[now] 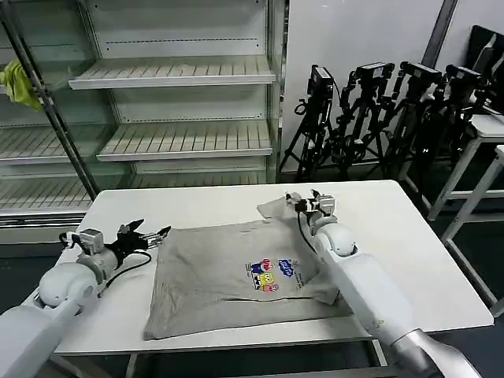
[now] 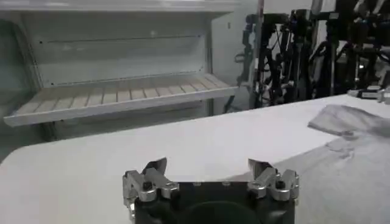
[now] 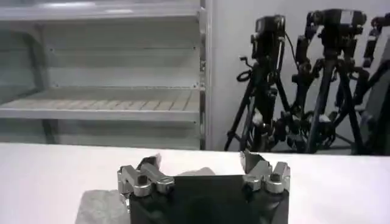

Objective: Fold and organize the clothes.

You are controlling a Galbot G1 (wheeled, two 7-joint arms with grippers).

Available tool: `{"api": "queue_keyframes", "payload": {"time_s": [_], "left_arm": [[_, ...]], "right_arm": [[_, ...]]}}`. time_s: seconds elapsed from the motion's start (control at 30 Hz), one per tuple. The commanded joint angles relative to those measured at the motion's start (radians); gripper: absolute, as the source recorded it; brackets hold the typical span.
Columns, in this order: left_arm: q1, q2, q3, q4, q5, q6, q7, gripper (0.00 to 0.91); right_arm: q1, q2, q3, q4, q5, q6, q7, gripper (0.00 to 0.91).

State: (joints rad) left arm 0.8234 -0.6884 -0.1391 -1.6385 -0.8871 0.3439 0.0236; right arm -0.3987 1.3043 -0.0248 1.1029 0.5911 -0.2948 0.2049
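The grey T-shirt lies spread on the white table. The left gripper is wide open by its left edge. The right gripper is wide open over the far sleeve.

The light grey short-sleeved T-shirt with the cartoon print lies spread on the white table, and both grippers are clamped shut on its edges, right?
Not quite. The light grey short-sleeved T-shirt does lie spread on the white table, but both wrist views show the left gripper and right gripper open, holding nothing.
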Motion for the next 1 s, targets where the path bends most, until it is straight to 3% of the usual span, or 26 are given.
{"api": "queue_keyframes", "payload": {"time_s": [0.03,0.3,0.43,1.0], "left_arm": [[-0.062,-0.035,0.060,0.034,0.019,0.000,0.000,0.907],[-0.043,-0.045,0.060,0.028,0.032,0.002,0.000,0.907],[-0.030,-0.044,0.056,0.028,0.037,0.002,0.001,0.856],[-0.060,-0.056,0.076,0.122,0.063,-0.007,0.015,0.867]], "right_arm": [[0.016,0.050,0.019,-0.084,-0.021,-0.008,0.006,0.907],[0.027,0.057,0.020,-0.112,-0.036,-0.016,0.004,0.907],[0.032,0.067,0.022,-0.130,-0.048,-0.019,0.004,0.907],[0.028,0.075,0.026,-0.136,-0.065,-0.022,0.002,0.907]]}}
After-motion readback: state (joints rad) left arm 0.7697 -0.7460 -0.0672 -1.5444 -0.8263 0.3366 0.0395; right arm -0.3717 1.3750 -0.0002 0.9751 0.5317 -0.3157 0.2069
